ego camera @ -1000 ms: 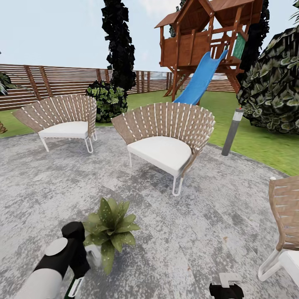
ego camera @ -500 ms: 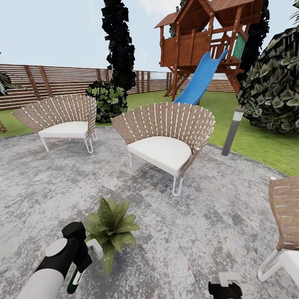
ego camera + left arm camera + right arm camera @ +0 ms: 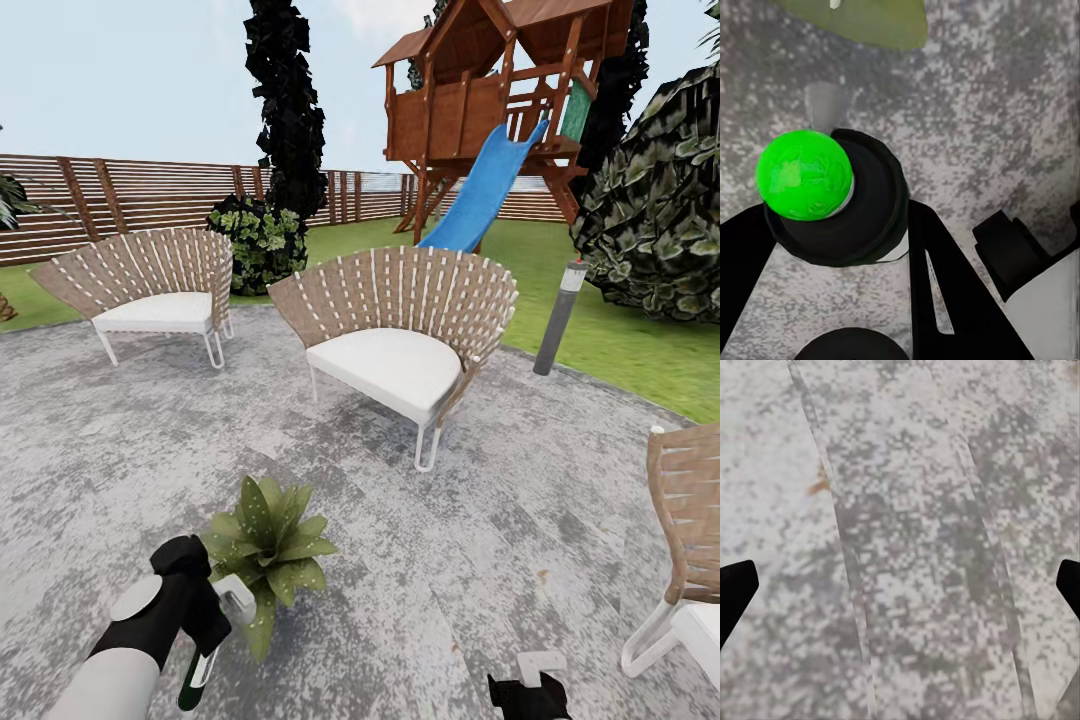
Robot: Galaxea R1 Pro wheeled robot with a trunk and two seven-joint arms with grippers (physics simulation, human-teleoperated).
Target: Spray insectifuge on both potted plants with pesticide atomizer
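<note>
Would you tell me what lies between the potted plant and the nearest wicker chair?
In the head view, just bare patio between the potted plant and wicker chair.

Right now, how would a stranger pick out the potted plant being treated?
Start at the wicker chair in the middle of the stone patio. The potted plant sits on the paving in front of it, beside the left pincer: a low rosette of broad, pointed, speckled green leaves.

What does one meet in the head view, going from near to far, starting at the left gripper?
Left gripper holding the pesticide atomizer → potted plant → middle wicker chair → lawn → wooden fence.
</note>
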